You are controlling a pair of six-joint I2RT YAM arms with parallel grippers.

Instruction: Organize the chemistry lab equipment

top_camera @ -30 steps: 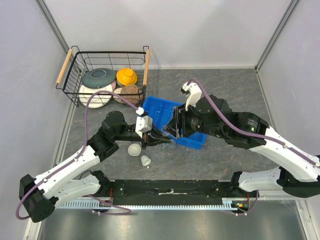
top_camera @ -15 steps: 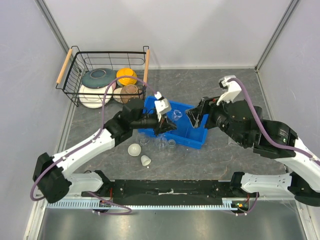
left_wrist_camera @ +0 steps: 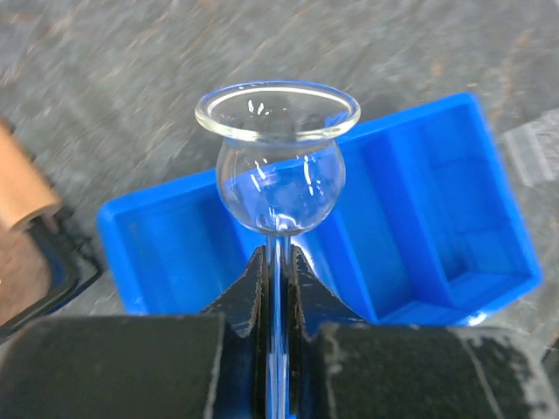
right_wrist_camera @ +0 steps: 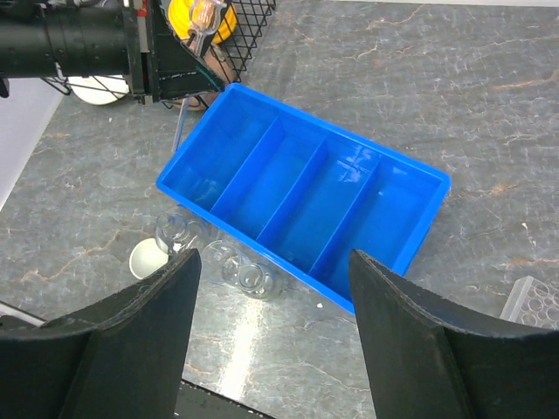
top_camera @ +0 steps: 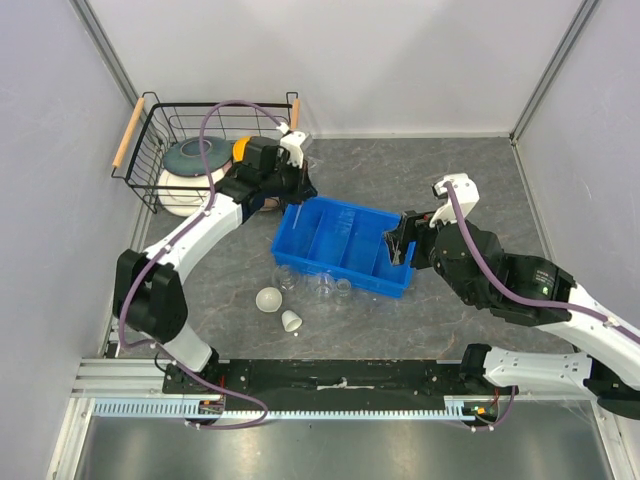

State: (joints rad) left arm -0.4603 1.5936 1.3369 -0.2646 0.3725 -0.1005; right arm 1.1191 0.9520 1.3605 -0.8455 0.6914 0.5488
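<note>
the left gripper (left_wrist_camera: 278, 266), at the bottom centre of its wrist view, is pinched tight on the thin stem of a clear round-bellied thistle funnel, rim up, by the upper left corner of the blue tray (top_camera: 300, 262) (overhead view). the right gripper (right_wrist_camera: 275, 262) hangs spread wide over the tray. small clear pieces (top_camera: 318, 286) and two white cups (top_camera: 268, 298) lie along the tray's lower left edge.

Bright, even light; the left wrist view's background is blurred.
</note>
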